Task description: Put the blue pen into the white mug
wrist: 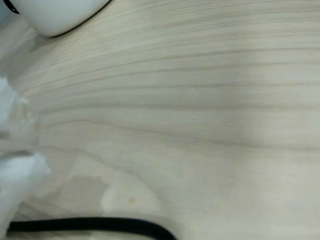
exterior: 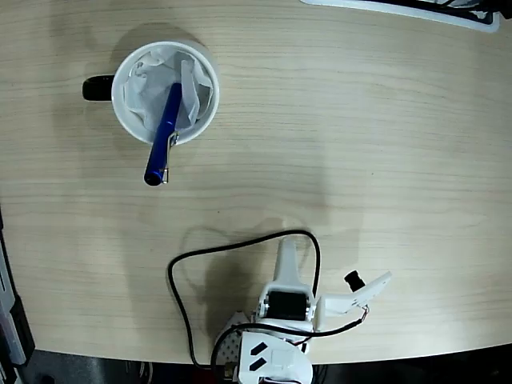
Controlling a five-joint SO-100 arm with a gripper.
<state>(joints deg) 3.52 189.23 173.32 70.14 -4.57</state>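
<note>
**One pen in the mug, arm folded at the bench edge**

One blue pen (exterior: 164, 136) stands slanted in the white mug (exterior: 128, 112), its tip buried in the crumpled paper lining (exterior: 152, 84) and its clipped end hanging out over the lower rim, above the bench (exterior: 360, 120). The mug's black handle (exterior: 98, 88) points to the left in the fixed view. The arm sits low at the bottom edge of that view, well apart from the mug, with a black cable (exterior: 184, 264) looping beside it.

The fingers (exterior: 320, 276) hold nothing: they point up toward the mug, close together and nearly shut; the white piece out to the right is the wrist camera's mount. In the wrist view only blurred white shapes at the left edge, bare wood, the cable and a white curved base at top left show.

Judged from this, the placing looks done. What remains is to stay clear: the pen leans on the rim with much of its length outside, so any nudge to the mug could tip it out. Keeping the arm parked and the cable slack away from the mug is the sound course.
</note>
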